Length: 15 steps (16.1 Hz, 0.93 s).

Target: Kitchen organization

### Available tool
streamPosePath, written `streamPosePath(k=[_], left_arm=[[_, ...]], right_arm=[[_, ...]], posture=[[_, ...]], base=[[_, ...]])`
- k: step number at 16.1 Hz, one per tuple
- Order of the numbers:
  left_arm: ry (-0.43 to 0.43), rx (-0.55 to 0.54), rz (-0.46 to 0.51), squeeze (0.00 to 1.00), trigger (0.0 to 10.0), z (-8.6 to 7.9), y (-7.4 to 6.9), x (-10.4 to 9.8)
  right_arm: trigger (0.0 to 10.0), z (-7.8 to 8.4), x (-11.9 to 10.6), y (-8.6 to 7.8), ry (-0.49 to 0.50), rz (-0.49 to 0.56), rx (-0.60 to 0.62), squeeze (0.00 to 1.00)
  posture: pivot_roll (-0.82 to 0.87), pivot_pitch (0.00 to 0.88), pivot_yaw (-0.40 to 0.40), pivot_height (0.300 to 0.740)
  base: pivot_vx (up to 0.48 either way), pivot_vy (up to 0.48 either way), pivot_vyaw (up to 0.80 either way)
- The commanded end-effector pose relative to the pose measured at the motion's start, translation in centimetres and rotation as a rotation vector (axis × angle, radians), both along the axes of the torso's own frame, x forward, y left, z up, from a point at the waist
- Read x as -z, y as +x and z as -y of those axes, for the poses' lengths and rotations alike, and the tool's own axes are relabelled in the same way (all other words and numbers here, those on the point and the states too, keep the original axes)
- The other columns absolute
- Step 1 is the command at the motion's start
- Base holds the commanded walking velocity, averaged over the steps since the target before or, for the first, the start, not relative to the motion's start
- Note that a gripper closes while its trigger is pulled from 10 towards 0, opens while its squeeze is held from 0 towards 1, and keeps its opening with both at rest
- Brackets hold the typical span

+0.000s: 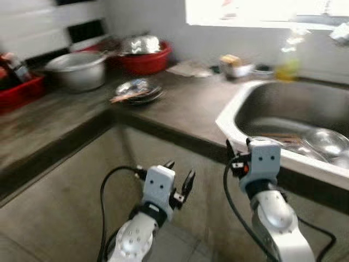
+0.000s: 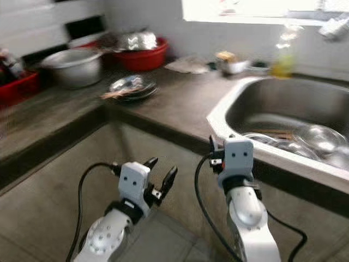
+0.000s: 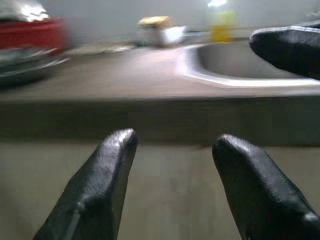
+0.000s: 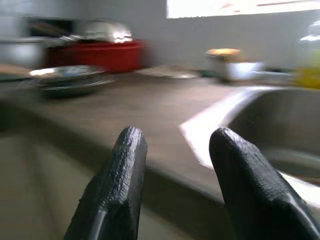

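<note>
Dark counter (image 1: 185, 106) holds pot (image 1: 79, 70), red basin (image 1: 146, 59), plates (image 1: 137, 90).

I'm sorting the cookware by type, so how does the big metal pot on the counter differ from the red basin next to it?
The metal pot is grey and shiny; the red basin is red. The metal pot sits nearer the counter's front edge and further to the robot's left; the red basin sits back against the wall. The red basin holds shiny metalware piled above its rim; the metal pot's contents cannot be seen. Both are round and upright on the counter.

Shiny metal sink (image 1: 283, 117), seemingly plastic red basin (image 1: 146, 61)
</note>
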<state>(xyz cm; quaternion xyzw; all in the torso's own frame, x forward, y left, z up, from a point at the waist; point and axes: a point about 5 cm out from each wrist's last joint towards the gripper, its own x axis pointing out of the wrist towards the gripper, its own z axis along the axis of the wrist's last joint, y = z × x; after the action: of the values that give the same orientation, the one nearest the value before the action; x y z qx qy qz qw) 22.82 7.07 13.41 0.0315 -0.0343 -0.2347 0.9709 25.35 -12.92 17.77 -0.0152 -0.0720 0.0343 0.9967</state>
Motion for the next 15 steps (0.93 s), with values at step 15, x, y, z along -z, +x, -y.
streamPosePath(k=[15], left_arm=[[-0.03,0.001,-0.124,0.0,10.0,-0.1,0.3,1.0]], right_arm=[[10.0,-0.5,-1.4,0.0,-0.101,0.079,0.005,0.0]], posture=[[-0.04,0.034,0.024,0.74]], base=[[0.0,0.017,0.59]])
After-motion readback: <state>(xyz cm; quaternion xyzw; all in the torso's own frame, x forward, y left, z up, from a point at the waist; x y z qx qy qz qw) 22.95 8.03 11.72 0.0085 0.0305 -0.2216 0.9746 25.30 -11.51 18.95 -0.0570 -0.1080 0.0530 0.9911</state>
